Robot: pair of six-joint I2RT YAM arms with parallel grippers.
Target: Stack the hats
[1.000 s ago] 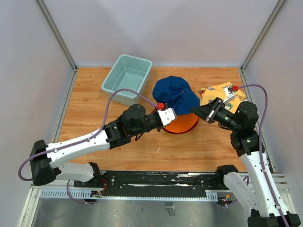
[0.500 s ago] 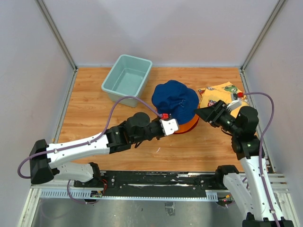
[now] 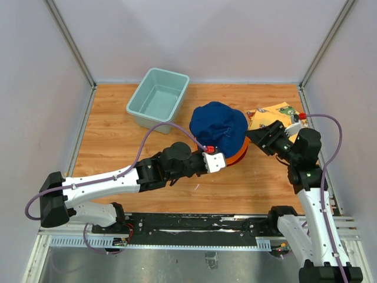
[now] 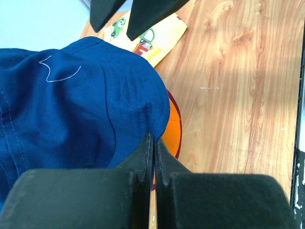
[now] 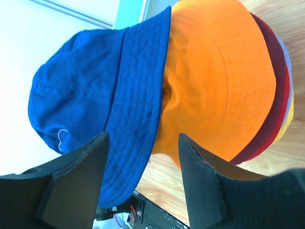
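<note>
The navy hat (image 3: 218,124) sat uppermost on the orange hat (image 5: 214,71), which capped the lower hats (image 5: 275,71) right of the middle of the table (image 3: 118,141). The left gripper (image 4: 153,143) was closed, apparently pinching the navy brim's near edge. The right gripper (image 3: 259,137) stood with jaws apart, empty, just beside the pile. No loose hat was seen. Judged nearly complete, with release and settling outstanding.

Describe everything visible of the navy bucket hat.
The navy fabric bucket hat is soft, with a stitched brim and a loose pale thread on its crown. It sits topmost, directly on the orange fabric bucket hat. The shut left gripper meets its brim edge; the open right gripper flanks the brim, not gripping.
</note>
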